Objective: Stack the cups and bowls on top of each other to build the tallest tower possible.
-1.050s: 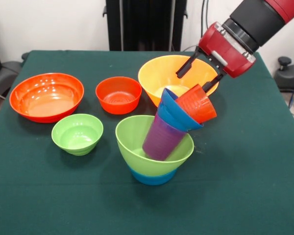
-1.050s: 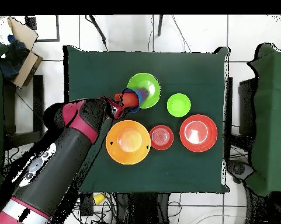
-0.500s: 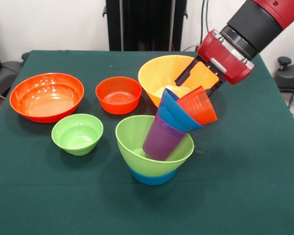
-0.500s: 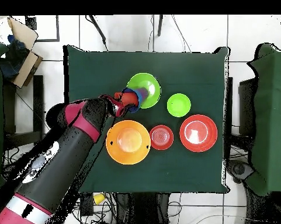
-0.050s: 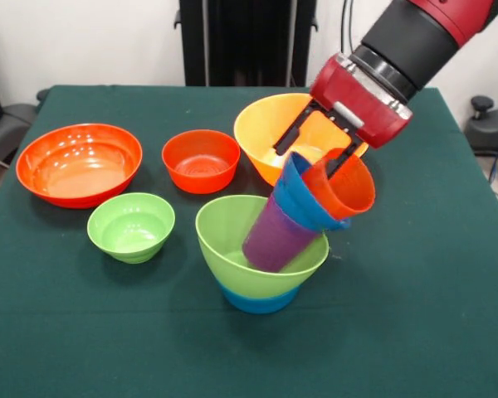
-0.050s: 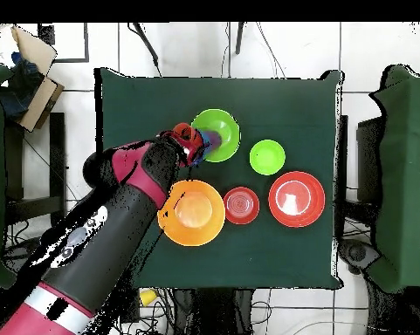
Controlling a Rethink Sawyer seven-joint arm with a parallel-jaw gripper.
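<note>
Pincer straddling the orange-red cup's rim at the tilted tower

Tower (image 5: 270,249) is sitting near the middle of the bench (image 5: 415,332): a light green bowl (image 5: 232,240) is nesting on a light blue bowl (image 5: 257,300), and a purple cup (image 5: 274,236) is leaning in it with a dark blue bowl (image 5: 303,203) and an orange-red cup (image 5: 342,186) tipping out to one side above it. You are looking at the pincer (image 5: 311,153) with its two black fingers (image 5: 286,139) spread, one outside the cup and one reaching into its mouth; whether they are pressing the wall is hard to make out, so treat it as released.

From overhead, the arm is covering most of the upper tower and part of the large yellow-orange bowl (image 6: 196,214); only slivers of the orange-red cup and blue show beside the green rim. The light blue base is showing only as a low band in the front view.

For room, the large yellow-orange bowl is standing just behind the tower, close under the wrist. The medium red-orange bowl (image 5: 201,160), large red-orange bowl (image 5: 79,163) and small light green bowl (image 5: 131,226) are lying well apart on the other side. The bench's near strip and the side under the arm are lying bare.
</note>
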